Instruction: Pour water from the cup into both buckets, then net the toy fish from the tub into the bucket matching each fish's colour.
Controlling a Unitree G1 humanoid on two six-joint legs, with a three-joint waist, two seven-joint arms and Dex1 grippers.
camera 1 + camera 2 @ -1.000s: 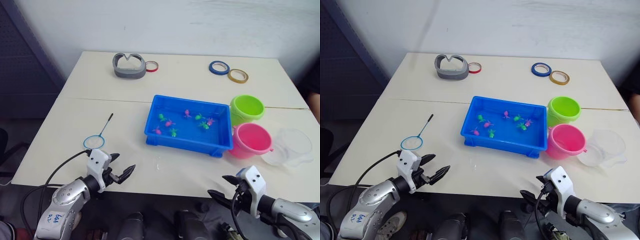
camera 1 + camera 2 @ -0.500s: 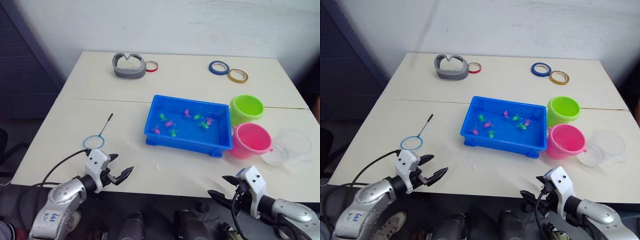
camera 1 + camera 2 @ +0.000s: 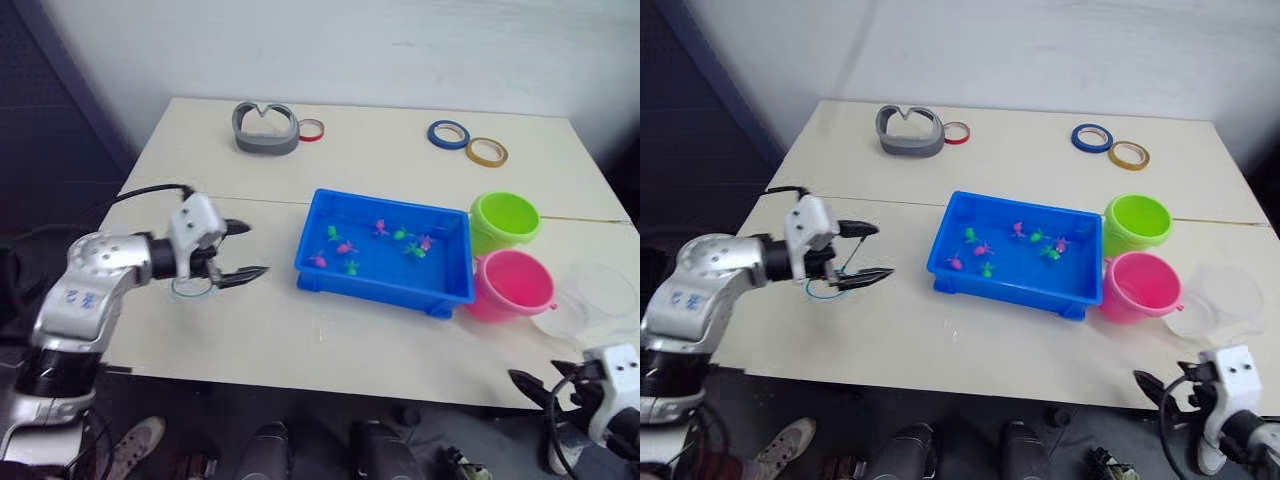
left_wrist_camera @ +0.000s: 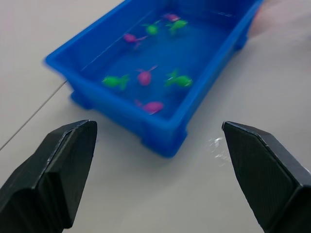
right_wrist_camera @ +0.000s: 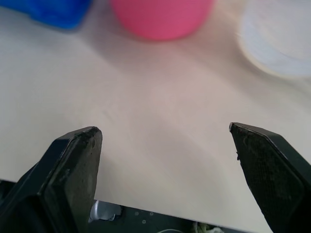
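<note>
Hovering over the mesh net, the left gripper has jaws spread, as has the right gripper.

Bare cream tabletop lies open between the left hand and the shallow blue plastic tub; lime green bucket and pink bucket crowd the tub's right side.

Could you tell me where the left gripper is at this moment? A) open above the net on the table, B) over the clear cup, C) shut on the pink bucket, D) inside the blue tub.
A: the left gripper hovers open over the net, whose hoop shows beneath it, apart from the tub.
</note>
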